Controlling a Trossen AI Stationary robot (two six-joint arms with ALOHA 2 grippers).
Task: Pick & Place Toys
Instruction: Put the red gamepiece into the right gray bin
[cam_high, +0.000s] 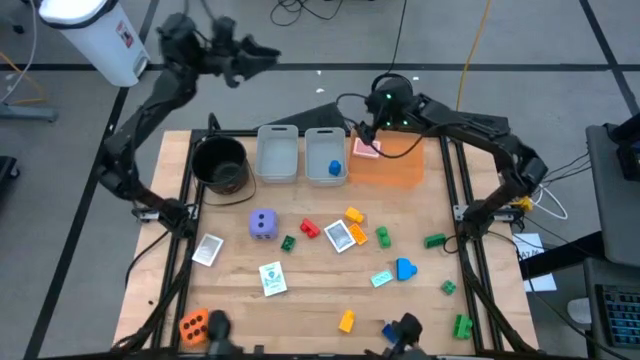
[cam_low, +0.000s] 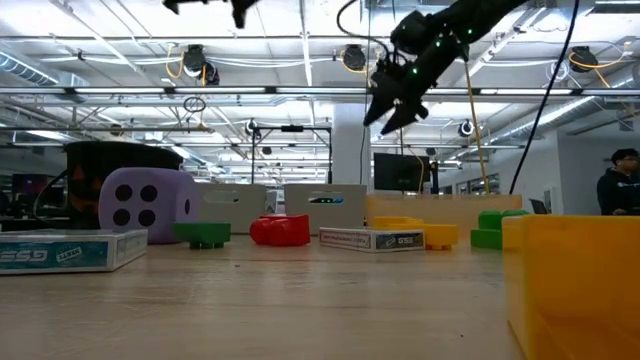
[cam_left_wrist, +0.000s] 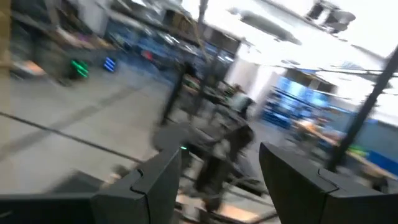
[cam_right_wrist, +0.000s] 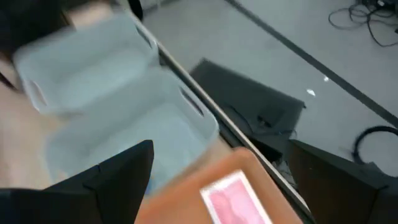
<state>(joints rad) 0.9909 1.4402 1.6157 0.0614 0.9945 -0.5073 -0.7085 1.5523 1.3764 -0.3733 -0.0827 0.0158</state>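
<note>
From above, the right gripper (cam_high: 366, 132) hangs over the far edge of the table, above a pink card (cam_high: 366, 148) lying on the flat orange tray (cam_high: 400, 168). Its fingers are spread wide and carry nothing. The left gripper (cam_high: 240, 62) is raised beyond the table's far left corner, holding nothing. Two grey bins (cam_high: 277, 160) stand beside a black pot (cam_high: 220, 165); a blue brick (cam_high: 335, 168) lies in the bin nearer the tray. Most toys are scattered on the wood: the purple die (cam_high: 262, 224), the orange die (cam_high: 194, 325), cards and small bricks.

At table height, the right gripper (cam_low: 392, 112) is high in the air, well clear of the purple die (cam_low: 148, 203) and a red brick (cam_low: 280, 230).

The left wrist view shows that arm's fingers (cam_left_wrist: 158, 180) partly apart, pointing into the room, with nothing between them.

The right wrist view looks down past wide-spread fingers (cam_right_wrist: 118, 171) at the pink card (cam_right_wrist: 231, 196) on the tray and the bins (cam_right_wrist: 124, 134) next to it.

The likely risk: the pink card sits close to the tray's edge, so a low pass of the right arm could knock it off. Flat cards are also hard to pinch; a shallow descent may slide one instead of lifting it.
</note>
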